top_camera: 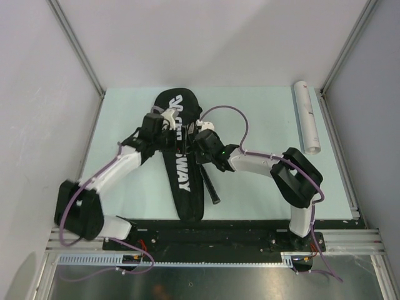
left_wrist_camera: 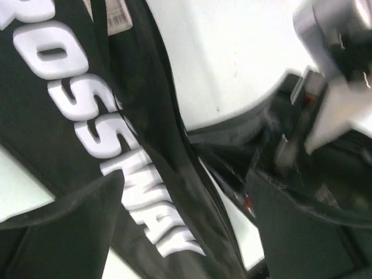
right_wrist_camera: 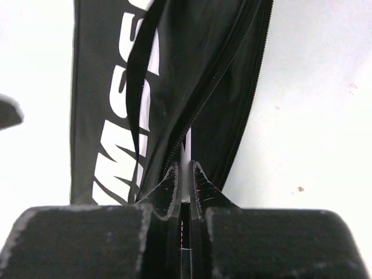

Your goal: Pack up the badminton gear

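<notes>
From above, we see the long black racket bag [top_camera: 181, 169] lying in the middle of the tabletop [top_camera: 262, 187], its wide end toward the far edge and its narrow end toward the near edge. The left gripper [top_camera: 164, 131] sits over the bag's left side and the right gripper [top_camera: 199, 139] over its right side. A black racket handle [top_camera: 211, 186] pokes out along the bag's right edge, pointing at the near edge. The white tube [top_camera: 306, 115] lies well apart by the far right corner. We see no shuttlecocks.

In the left wrist view, the bag's white lettering runs across the frame, with the right arm [left_wrist_camera: 331, 104] just beyond. Everything is blurred, but the left fingers are open.

In the right wrist view, the right fingers [right_wrist_camera: 200, 180] are pinched nearly together where the zipper [right_wrist_camera: 215, 81] runs down into them, seemingly gripping the racket's shaft.

We judge the risks to be these. The zipper could jam against the protruding handle, the thin shaft could slip from the pinch, or the whole bag could slide if the left side is not held.
</notes>
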Robot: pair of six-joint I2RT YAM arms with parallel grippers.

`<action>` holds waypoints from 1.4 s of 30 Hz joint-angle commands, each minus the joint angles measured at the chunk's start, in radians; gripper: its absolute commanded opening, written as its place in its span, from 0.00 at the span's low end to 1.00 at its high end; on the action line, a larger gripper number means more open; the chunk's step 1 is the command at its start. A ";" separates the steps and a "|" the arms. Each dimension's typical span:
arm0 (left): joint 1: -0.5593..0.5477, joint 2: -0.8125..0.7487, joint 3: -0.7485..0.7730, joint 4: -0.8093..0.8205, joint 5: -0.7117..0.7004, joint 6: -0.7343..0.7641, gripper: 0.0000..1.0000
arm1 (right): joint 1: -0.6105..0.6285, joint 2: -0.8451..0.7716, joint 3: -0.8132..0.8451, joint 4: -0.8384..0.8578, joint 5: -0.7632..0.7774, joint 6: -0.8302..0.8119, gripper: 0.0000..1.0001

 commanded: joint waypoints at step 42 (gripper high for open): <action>-0.050 -0.422 -0.813 0.435 -0.076 -0.597 0.26 | -0.152 -0.139 -0.289 0.022 -0.683 -0.037 0.46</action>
